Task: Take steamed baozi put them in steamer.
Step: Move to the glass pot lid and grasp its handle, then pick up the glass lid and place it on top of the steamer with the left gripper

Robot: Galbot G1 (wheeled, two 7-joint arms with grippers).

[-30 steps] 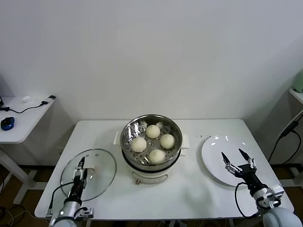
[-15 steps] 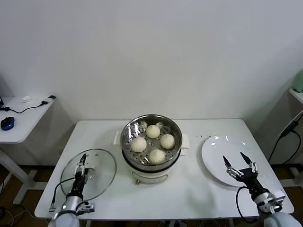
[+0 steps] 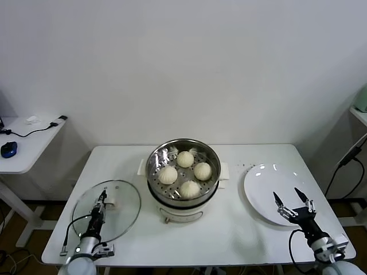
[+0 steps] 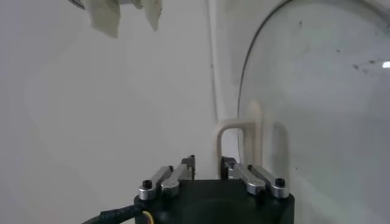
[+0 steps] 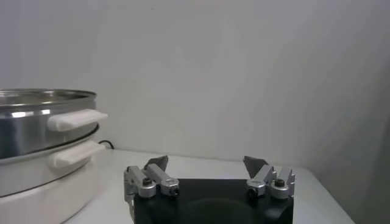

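The steamer (image 3: 183, 201), a shiny steel pot on a white base, stands mid-table. Several cream-white baozi (image 3: 185, 158) lie on its perforated tray. My left gripper (image 3: 102, 198) is partly open and empty, low over the near part of the glass lid (image 3: 123, 200). In the left wrist view the gripper (image 4: 208, 162) points at the lid's white handle (image 4: 239, 130). My right gripper (image 3: 287, 195) is open and empty over the near edge of the white plate (image 3: 264, 183). The right wrist view shows its gripper (image 5: 206, 162) spread wide, with the steamer (image 5: 36, 122) off to one side.
The round glass lid lies flat to the steamer's left and the empty white plate to its right. A side table (image 3: 23, 143) with a mouse and cables stands at the far left. A black cable (image 3: 344, 163) hangs at the right edge.
The right arm has drawn back a little toward the near table edge. The right gripper stays open and the left has partly closed. The baozi, lid and plate have not moved.
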